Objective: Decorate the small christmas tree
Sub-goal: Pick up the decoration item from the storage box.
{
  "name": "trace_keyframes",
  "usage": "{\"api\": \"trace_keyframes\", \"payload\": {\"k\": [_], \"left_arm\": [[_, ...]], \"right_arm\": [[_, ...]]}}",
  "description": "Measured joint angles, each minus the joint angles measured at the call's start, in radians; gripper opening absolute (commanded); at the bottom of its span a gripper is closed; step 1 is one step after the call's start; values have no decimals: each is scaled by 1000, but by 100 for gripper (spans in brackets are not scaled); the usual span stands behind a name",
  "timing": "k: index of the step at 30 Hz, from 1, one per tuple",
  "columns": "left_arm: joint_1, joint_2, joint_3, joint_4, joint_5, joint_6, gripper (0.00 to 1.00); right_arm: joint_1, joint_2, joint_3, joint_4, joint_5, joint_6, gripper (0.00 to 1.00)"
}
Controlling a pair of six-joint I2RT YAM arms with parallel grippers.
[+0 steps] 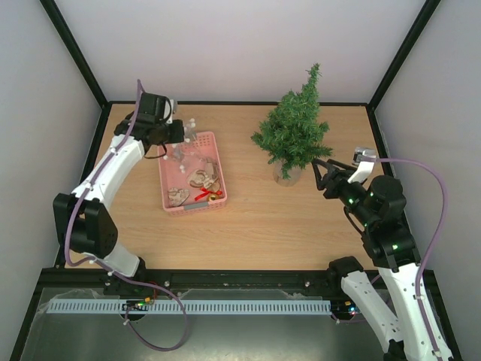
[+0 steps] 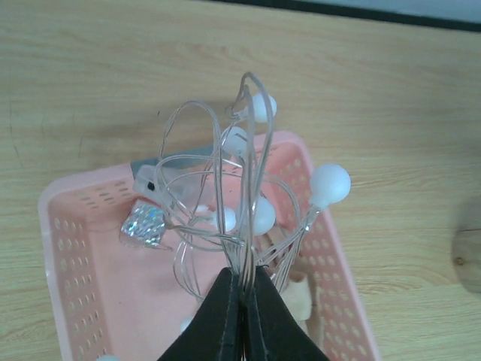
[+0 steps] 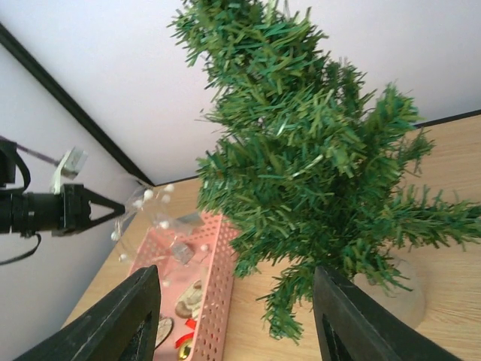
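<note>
I've got the left jaws clamped on the light string [image 2: 329, 184] over the basket [image 2: 64, 248], right jaws apart beside the tree [image 3: 301, 150].

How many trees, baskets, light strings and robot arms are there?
small dark-green bushy christmas tree: 1
pink slotted plastic basket: 1
clear wire string of white ball lights: 1
white robot arms: 2
Total: 5
</note>
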State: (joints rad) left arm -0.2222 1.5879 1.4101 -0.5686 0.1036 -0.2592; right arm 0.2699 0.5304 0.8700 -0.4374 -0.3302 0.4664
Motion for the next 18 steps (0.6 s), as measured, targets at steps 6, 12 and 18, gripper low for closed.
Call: {"api": "trace_keyframes", "payload": {"k": [6, 12, 18], "left_arm": [[0, -55, 79, -39, 31, -16, 2], [0, -153, 146, -33, 151, -58, 2], [-74, -244, 145, 18, 319, -138, 2]], "right_arm": [[0, 0, 4, 3, -84, 2, 54], [0, 0, 4, 47, -166, 12, 56], [0, -25, -41, 148, -240, 32, 56]]}}
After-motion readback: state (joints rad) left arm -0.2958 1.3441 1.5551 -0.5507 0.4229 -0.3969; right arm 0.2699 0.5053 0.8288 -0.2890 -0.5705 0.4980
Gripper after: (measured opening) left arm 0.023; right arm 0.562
